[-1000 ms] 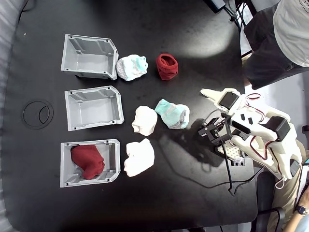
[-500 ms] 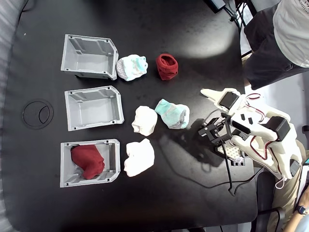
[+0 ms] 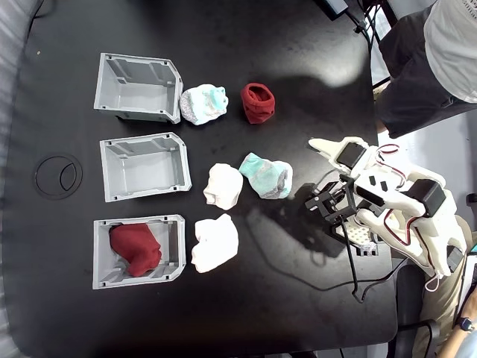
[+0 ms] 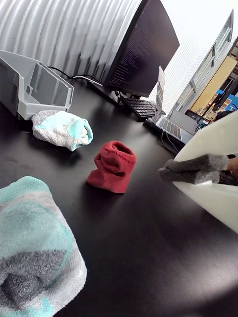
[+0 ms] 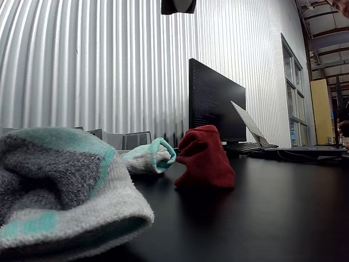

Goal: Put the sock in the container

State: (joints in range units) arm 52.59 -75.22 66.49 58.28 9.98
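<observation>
The gripper (image 3: 319,203) sits at the right of the fixed view, on the end of the white arm (image 3: 395,205), low over the black table (image 3: 298,67) and touching nothing; its fingers are together. In the wrist view two grey padded fingers (image 4: 193,169), pressed together, poke in from the right edge with bare table under them.

The dark red sock (image 3: 258,102) stands alone in the upper middle of the fixed view, mouth up, well apart from the gripper. Just left of it lies a white-and-mint sock (image 3: 203,104), which touches the front of the top bin (image 3: 138,88). In the wrist view the red sock (image 4: 114,166) is at centre, with that mint sock (image 4: 63,129) and the bin (image 4: 29,90) behind it to the upper left.

Three grey bins run down the left side of the fixed view. The middle bin (image 3: 144,166) has nothing in it. The bottom bin (image 3: 139,251) holds another red sock (image 3: 136,248). Between bins and gripper lie a white sock (image 3: 223,186), a second white sock (image 3: 215,243) lower down, and another mint sock (image 3: 266,175) nearest the gripper.

A person (image 3: 428,63) stands at the upper right edge.
</observation>
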